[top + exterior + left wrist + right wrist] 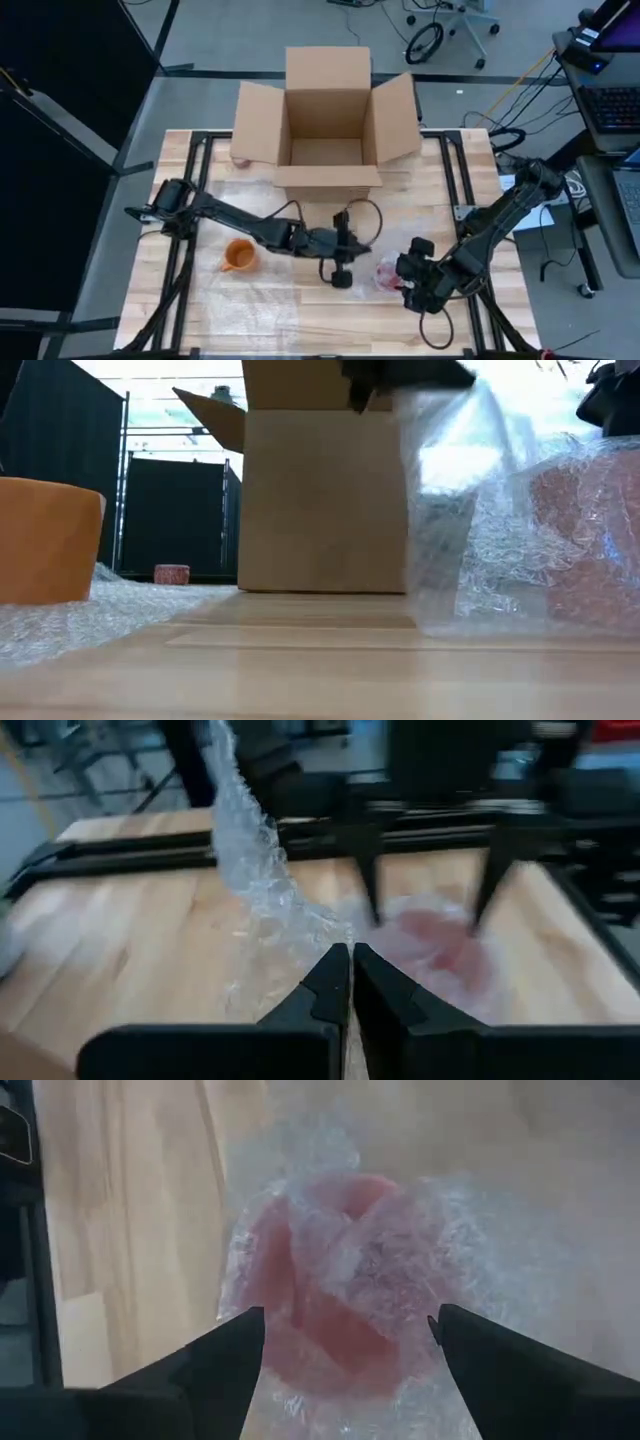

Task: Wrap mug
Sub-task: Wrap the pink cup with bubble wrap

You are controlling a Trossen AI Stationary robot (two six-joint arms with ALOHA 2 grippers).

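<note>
The left gripper [350, 982] is pinched tight, its two dark fingers pressed together on a strip of clear bubble wrap [262, 885] that rises from between them as a crinkled ribbon. The right gripper [345, 1342] stands spread wide, its fingers [215, 1355] apart on either side of the pink mug [330, 1295], holding nothing; I cannot tell if they touch the wrap. The mug is already swathed in bubble wrap and lies on the wooden table [300, 320] toward its near right area, directly in front of the right gripper and just beside the left one, which reaches in from the table's left side. From above, the mug [387, 272] sits between the two grippers. An orange mug [238, 256] stands unwrapped on a sheet of bubble wrap nearer the table's left half. An open cardboard box [325, 125] sits at the far edge, flaps splayed. No label or writing is readable on anything here.
</note>
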